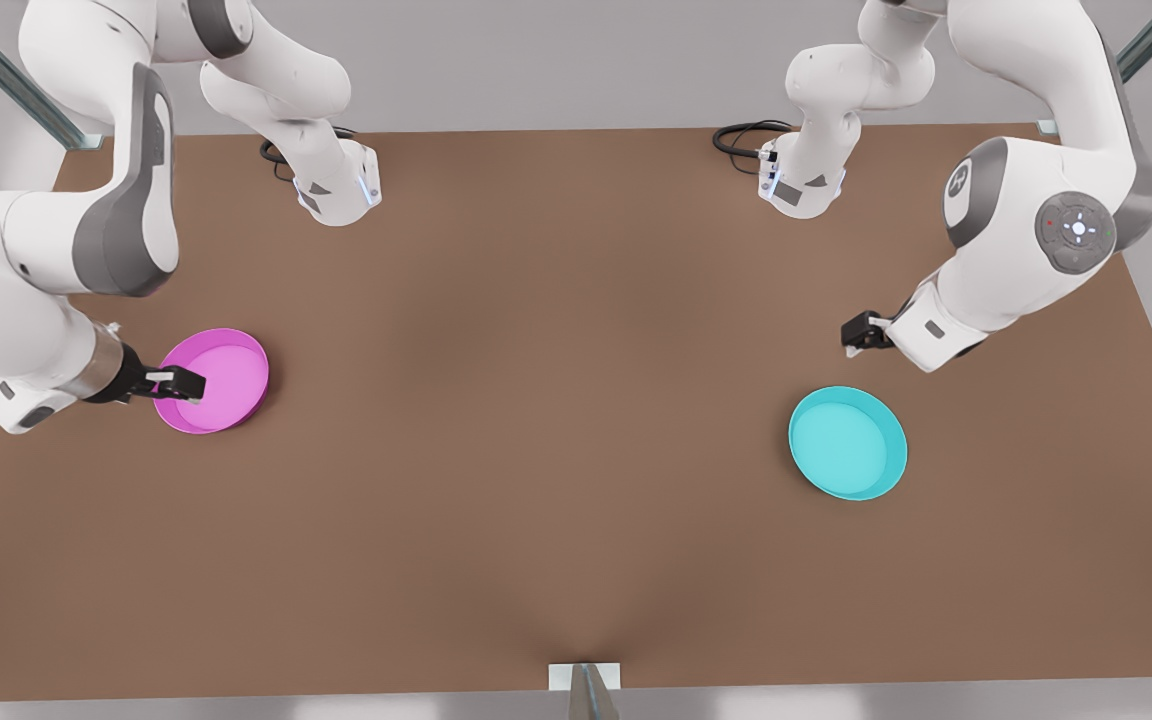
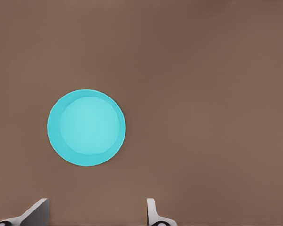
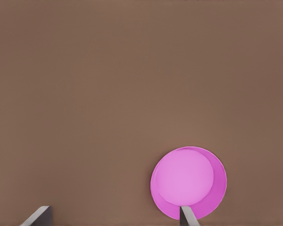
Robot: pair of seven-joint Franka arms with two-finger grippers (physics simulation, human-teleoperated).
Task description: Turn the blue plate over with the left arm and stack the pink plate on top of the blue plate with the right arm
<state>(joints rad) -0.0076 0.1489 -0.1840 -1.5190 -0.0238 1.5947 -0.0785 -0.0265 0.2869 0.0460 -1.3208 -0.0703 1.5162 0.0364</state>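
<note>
Two plates sitting rim-up, well apart on the table [image 1: 576, 450].
Right end effector [image 1: 179, 385] spread open over pink plate [image 1: 221, 380]; left end effector [image 1: 861, 333] open, hanging near blue plate [image 1: 848, 443].

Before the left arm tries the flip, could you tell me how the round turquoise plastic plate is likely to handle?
The round turquoise plastic plate looks rigid and probably light. Its glossy surface may slip between fingers. Lying flat on the brown table, its low rim offers little to grip, so it might slide when nudged.

Left claw [image 1: 854, 338] and right claw [image 1: 181, 385] agape
</note>
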